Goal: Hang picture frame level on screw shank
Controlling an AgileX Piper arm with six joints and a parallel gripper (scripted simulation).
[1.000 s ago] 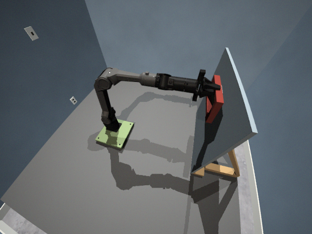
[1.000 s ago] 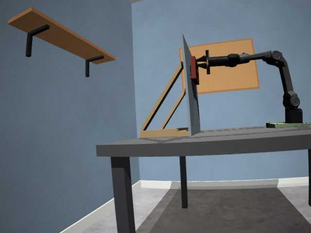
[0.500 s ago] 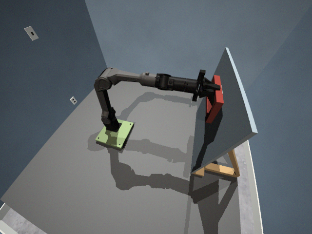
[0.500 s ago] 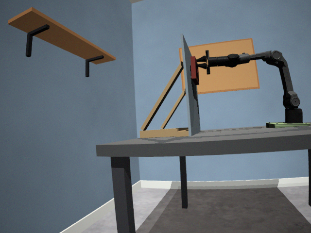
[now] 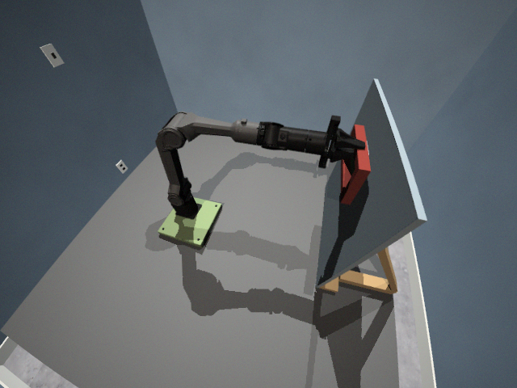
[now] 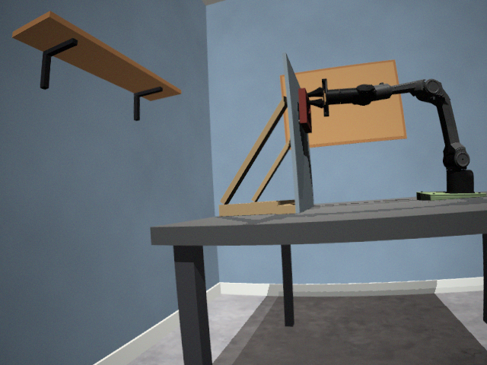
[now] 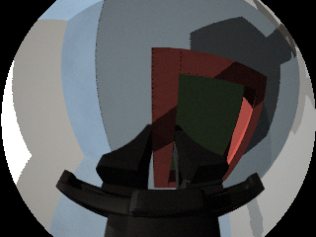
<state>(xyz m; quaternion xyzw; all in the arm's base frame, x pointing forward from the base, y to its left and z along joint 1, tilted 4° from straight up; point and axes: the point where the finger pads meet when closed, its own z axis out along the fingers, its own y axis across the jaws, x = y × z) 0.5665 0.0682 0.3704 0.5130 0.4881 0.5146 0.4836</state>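
Observation:
A red picture frame [image 5: 359, 166] [image 6: 303, 110] [image 7: 165, 86] with a dark green inside is held flat against the upper part of the grey upright panel [image 5: 384, 196] [image 6: 300, 172] [image 7: 125, 53]. In the top view it is about level. My gripper [image 5: 362, 144] [image 6: 308, 98] [image 7: 162, 132] reaches out level from the arm and is shut on the frame's upper bar. The screw is hidden behind the frame and the fingers.
The panel stands near the table's edge [image 6: 314, 231] on a wooden brace [image 5: 367, 280] [image 6: 256, 157]. The arm's base sits on a green plate [image 5: 191, 227] [image 6: 448, 195]. A wooden shelf [image 6: 94, 55] and an orange board [image 6: 354, 118] are on the walls.

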